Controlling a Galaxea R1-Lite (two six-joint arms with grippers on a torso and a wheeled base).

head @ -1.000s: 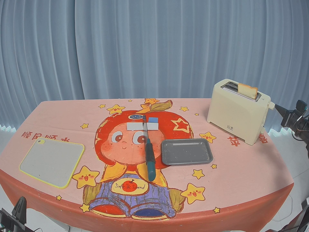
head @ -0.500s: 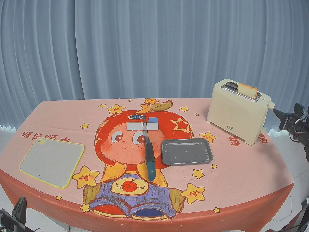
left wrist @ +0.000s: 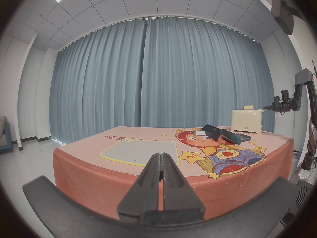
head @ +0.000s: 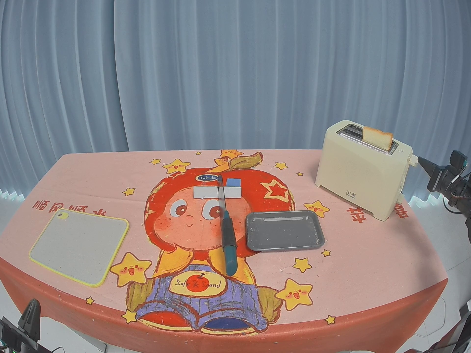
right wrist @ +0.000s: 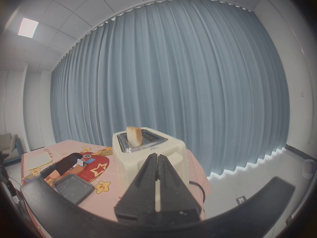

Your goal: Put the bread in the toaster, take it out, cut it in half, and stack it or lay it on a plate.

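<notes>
Far left, low off the near left corner of the table (head: 373, 270): left gripper (left wrist: 160, 159), clenched, fingers pressed together on nothing. On the table's left side, near the edge: grey cutting board (head: 78, 246) with a yellow rim, lying flat and bare. Toward the middle: knife (head: 226, 221), teal handle pointing near, blade pointing far and resting across a small white-and-blue block (head: 203, 192). Just right of the handle, apart from it: dark grey tray (head: 284, 230), flat on the cloth. Further right, at the far right part of the table: cream toaster (head: 360, 172), standing upright. In its top slot, toward the right end: slice of bread (head: 377, 137), upright, its upper part sticking up above the slot. Right of the toaster, level with its upper side and next to the lever end: right gripper (head: 422, 162), pinched closed, empty; contact with the lever not clear. Behind everything, across the whole width: blue-grey curtain (head: 235, 60).
</notes>
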